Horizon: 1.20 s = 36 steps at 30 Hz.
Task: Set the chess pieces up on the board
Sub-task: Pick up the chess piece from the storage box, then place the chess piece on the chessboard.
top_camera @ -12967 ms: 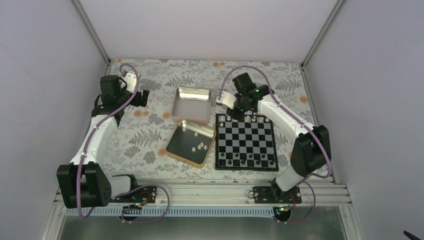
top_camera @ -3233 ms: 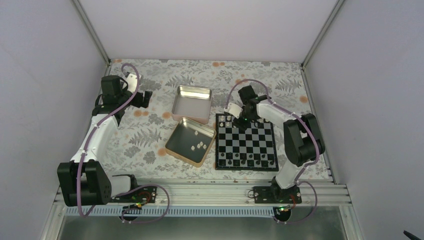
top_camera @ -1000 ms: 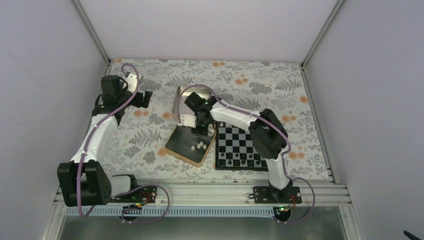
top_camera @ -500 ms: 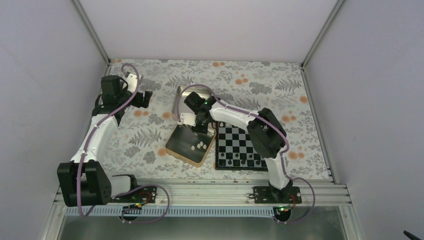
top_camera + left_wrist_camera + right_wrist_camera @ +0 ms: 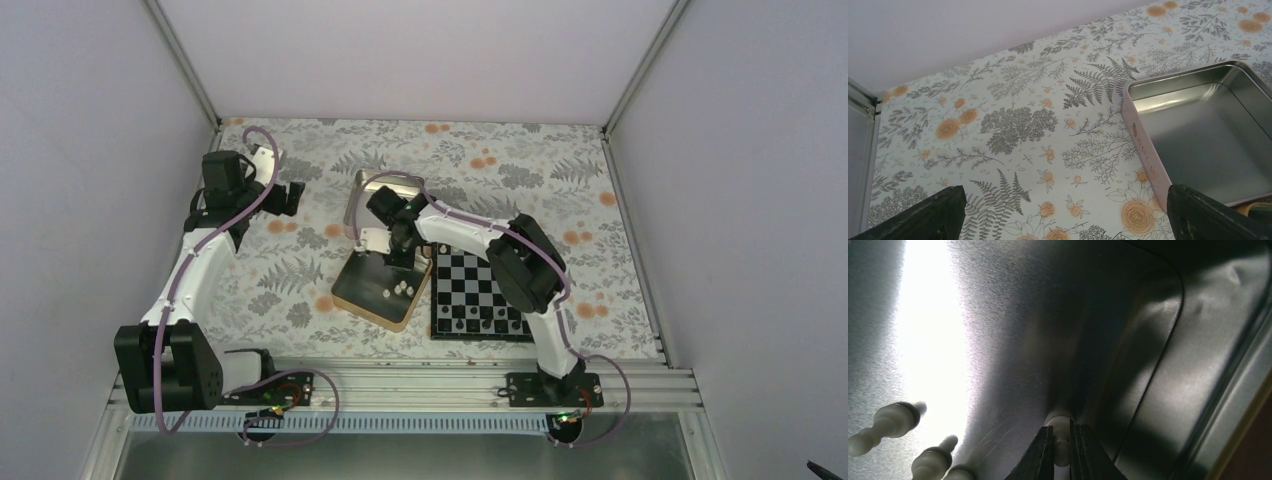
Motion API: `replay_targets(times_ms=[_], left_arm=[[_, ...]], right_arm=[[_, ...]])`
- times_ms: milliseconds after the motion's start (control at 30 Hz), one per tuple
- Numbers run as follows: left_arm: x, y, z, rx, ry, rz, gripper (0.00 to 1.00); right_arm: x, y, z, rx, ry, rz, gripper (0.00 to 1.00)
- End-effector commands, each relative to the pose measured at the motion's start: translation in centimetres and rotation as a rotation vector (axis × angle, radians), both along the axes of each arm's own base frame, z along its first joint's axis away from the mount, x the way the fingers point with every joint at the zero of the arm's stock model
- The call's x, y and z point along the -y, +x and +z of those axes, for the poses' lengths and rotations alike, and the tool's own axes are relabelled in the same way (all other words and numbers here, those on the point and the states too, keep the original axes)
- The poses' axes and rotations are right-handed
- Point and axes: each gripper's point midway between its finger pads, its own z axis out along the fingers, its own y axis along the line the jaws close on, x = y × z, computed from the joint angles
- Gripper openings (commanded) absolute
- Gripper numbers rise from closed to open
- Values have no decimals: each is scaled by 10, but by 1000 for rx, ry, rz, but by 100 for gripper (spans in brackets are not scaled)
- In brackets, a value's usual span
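Inside the tin [image 5: 1218, 365], close to its curved corner wall, the right pincer [image 5: 1062, 446] is gripping a cream chess piece [image 5: 1058, 419] between its tips; the left pincer [image 5: 1064, 200] is hanging released.

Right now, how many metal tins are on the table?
2. One empty tin at the far middle; one gold-rimmed tin nearer, against the chessboard's left edge, holding cream chess pieces.
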Motion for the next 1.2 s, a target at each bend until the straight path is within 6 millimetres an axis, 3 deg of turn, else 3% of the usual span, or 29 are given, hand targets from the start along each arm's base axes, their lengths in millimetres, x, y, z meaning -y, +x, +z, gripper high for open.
replay_targets(times_ms=[0, 200, 267, 367, 600, 767, 933, 1167], left_arm=[[-1, -2, 4, 15, 8, -7, 100], [0, -2, 4, 13, 8, -8, 100], [-1, -2, 5, 16, 9, -6, 100], [-1, -1, 4, 13, 9, -6, 100], [1, 0, 2, 6, 1, -17, 100], [2, 0, 1, 3, -1, -21, 100], [2, 0, 1, 2, -1, -23, 100], [2, 0, -1, -2, 0, -20, 100]], right_arm=[[-3, 5, 31, 54, 48, -5, 6], [8, 1, 93, 125, 127, -39, 6], [21, 5, 109, 163, 140, -71, 6], [56, 17, 117, 177, 140, -149, 6], [151, 37, 108, 153, 155, -347, 6], [195, 40, 96, 130, 156, -441, 7], [216, 39, 76, 91, 132, -478, 7], [219, 38, 54, 38, 111, -483, 8]])
